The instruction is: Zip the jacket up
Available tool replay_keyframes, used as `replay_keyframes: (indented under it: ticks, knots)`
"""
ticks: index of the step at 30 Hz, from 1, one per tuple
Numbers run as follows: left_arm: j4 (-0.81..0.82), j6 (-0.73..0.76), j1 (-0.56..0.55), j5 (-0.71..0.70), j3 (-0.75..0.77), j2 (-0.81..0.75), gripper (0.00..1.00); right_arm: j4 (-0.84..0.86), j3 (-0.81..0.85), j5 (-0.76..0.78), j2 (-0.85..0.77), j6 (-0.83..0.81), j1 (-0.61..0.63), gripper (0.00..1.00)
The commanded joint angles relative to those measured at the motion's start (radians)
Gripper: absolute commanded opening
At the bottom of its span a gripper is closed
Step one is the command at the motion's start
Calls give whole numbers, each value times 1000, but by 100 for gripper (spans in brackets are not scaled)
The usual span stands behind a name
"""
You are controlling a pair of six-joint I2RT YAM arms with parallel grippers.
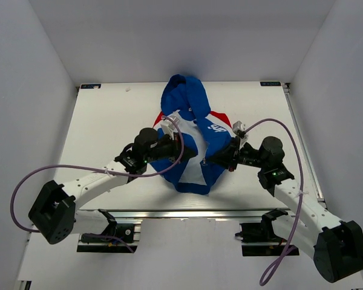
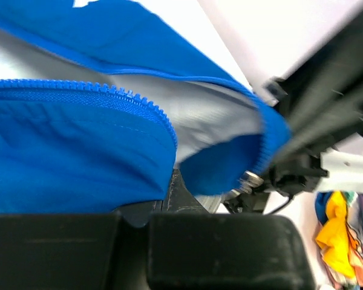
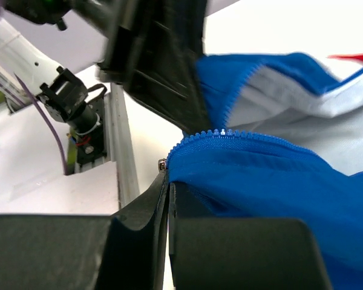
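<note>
Centrally, the jacket (image 1: 213,136) is lying on the white counter (image 1: 109,121) with its hood (image 1: 184,93) pointing toward the far edge and its front spreading open, so the pale lining (image 2: 212,121) is showing between the two blue panels. The zipper is not yet joined: one row of zipper teeth (image 3: 230,134) is running along each free edge, and the two rows are sitting apart near the hem. The right end effector (image 3: 167,187) is closing on the bottom corner of one panel, its fingers pressing together with blue fabric between them and a small metal part (image 3: 162,162) showing right at the fingertips; whether that is the pin or the slider is too small to tell. The left end effector (image 2: 169,190) is likewise pinching shut on the hem of the opposite panel, with cloth draping over its fingers. Both are working very near each other above the lower hem. From here, the likely trouble is misalignment: if one bottom corner is coming in tilted or twisted, the two zipper ends may not be seating together and the teeth may be jamming or skipping. The thin fabric could also be slipping from either pinch, and with the fingers this close, the two arms could be bumping one another.
</note>
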Motion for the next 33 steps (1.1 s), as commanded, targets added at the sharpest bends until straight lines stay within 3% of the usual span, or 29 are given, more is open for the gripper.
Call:
replay_keyframes:
  ticks: [1, 13, 33]
  knots:
    - [131, 16, 1, 83, -32, -78, 0, 66, 8, 10, 24, 61, 6, 0]
    - [160, -18, 1, 124, -70, -123, 0, 220, -24, 3, 56, 170, 7, 0]
    - [224, -52, 1, 178, -67, -88, 0, 322, -36, -46, 105, 222, 4, 0]
